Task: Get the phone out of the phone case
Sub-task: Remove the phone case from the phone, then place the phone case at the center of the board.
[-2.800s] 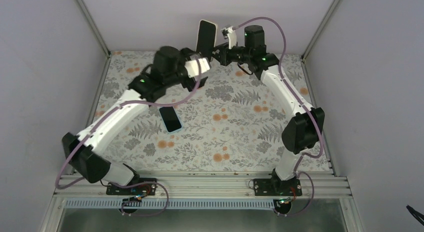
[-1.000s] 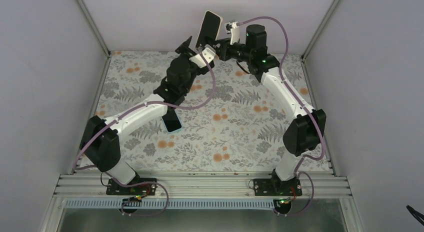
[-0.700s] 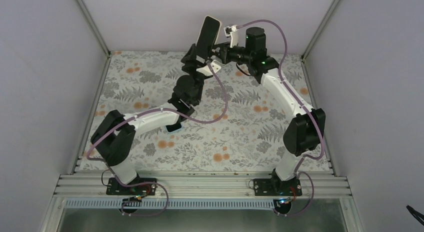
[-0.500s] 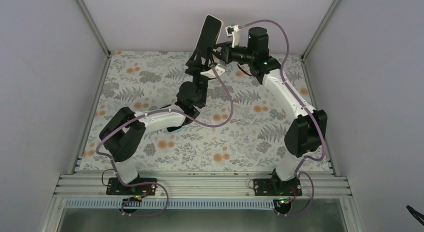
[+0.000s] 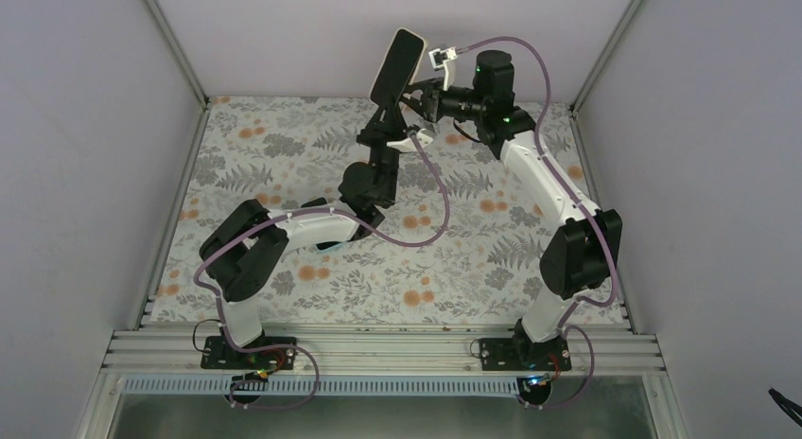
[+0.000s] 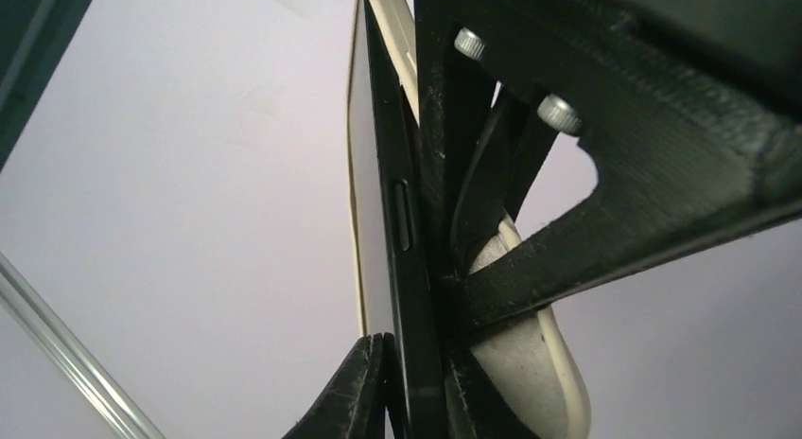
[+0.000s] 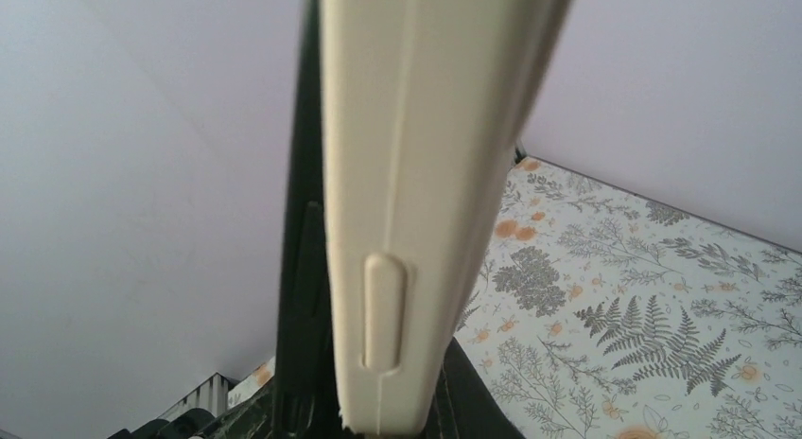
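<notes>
The phone case (image 5: 396, 64), cream, hangs tilted in the air at the back of the cell with the black phone (image 6: 409, 269) in it. My right gripper (image 5: 423, 97) is shut on the case from the right side. In the right wrist view the case's (image 7: 416, 174) cream edge fills the middle, the phone's dark edge (image 7: 303, 250) left of it, my right gripper (image 7: 378, 422) at its foot. My left gripper (image 5: 385, 128) reaches up from below. Its jaws (image 6: 416, 368) are shut on the phone's lower black edge, beside the case's cream back (image 6: 558, 382).
The floral mat (image 5: 473, 250) covers the table. A dark flat slab (image 5: 328, 238) lies on it, mostly hidden under the left arm. Pale walls and metal posts (image 5: 175, 46) close in the back and sides. The right arm's cable (image 5: 534, 65) loops above.
My left arm has stretched forward and up to the raised phone, and its jaws have shut on the lower edge. The right gripper has tilted the cased phone slightly rightward.
</notes>
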Controlling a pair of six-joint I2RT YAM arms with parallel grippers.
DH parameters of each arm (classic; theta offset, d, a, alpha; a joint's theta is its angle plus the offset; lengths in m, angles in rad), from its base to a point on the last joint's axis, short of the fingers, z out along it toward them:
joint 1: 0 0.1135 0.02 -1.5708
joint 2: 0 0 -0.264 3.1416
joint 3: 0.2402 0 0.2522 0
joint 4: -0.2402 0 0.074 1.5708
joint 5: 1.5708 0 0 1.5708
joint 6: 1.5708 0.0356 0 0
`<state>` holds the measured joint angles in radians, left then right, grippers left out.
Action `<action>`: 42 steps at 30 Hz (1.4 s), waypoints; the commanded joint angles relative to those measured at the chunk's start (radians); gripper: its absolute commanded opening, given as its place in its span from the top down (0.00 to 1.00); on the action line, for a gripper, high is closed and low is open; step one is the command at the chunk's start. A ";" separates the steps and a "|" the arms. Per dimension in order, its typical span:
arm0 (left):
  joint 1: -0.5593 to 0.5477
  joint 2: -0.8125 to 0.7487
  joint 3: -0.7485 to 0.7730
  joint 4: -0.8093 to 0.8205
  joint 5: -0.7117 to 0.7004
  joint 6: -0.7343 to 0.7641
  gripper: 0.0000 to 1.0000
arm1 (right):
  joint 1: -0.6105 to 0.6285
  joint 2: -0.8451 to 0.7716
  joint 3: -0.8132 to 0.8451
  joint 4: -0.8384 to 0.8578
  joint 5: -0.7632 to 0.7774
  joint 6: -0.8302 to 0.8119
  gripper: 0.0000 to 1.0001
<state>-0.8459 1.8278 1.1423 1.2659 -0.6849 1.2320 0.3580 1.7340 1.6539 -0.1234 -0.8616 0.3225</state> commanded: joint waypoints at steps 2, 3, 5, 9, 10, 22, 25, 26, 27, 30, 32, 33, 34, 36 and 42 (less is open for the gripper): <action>0.038 -0.017 0.056 0.129 -0.100 0.023 0.90 | 0.000 -0.064 -0.020 -0.068 -0.166 -0.027 0.97; 0.036 -0.017 0.056 0.129 -0.100 0.024 0.91 | -0.001 -0.064 -0.020 -0.070 -0.156 -0.026 0.97; 0.030 -0.020 0.054 0.130 -0.100 0.026 0.96 | -0.004 -0.063 -0.019 -0.075 -0.129 -0.031 0.97; 0.008 -0.031 0.041 0.144 -0.090 0.046 0.98 | -0.016 -0.061 -0.010 -0.117 0.052 -0.075 0.97; -0.002 -0.037 0.036 0.150 -0.085 0.052 0.98 | -0.017 -0.056 -0.001 -0.139 0.121 -0.098 0.97; -0.073 -0.338 -0.014 -0.431 -0.004 -0.213 0.98 | -0.070 -0.015 -0.051 -0.296 0.712 -0.340 0.97; -0.063 -0.375 -0.069 -0.415 -0.014 -0.159 0.98 | -0.092 -0.050 -0.105 -0.308 0.615 -0.362 0.97; -0.050 -0.383 -0.103 -0.381 -0.014 -0.131 0.98 | -0.098 -0.059 -0.116 -0.325 0.573 -0.377 0.97; -0.034 -0.389 -0.131 -0.355 -0.013 -0.103 0.98 | -0.104 -0.063 -0.124 -0.352 0.509 -0.396 0.97; 0.014 -0.387 -0.256 -0.209 0.003 0.035 0.98 | -0.115 -0.058 -0.115 -0.528 0.328 -0.501 0.97; 0.029 -0.370 -0.354 -0.073 0.026 0.152 0.98 | -0.115 -0.033 -0.113 -0.676 0.267 -0.591 0.95; 0.031 -0.353 -0.390 -0.023 0.032 0.203 0.98 | -0.115 -0.024 -0.129 -0.736 0.260 -0.629 0.94; 0.029 -0.334 -0.416 0.005 0.032 0.239 0.98 | -0.115 -0.016 -0.149 -0.787 0.260 -0.669 0.93; 0.023 -0.290 -0.447 0.029 0.021 0.276 0.98 | -0.130 -0.002 -0.205 -0.858 0.277 -0.727 0.92; 0.002 -0.178 -0.425 -0.130 -0.005 0.227 0.98 | -0.217 0.016 -0.377 -0.861 0.394 -0.773 0.84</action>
<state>-0.8291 1.6184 0.6804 1.1042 -0.6922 1.4456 0.2031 1.7298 1.3502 -0.9089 -0.5182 -0.3630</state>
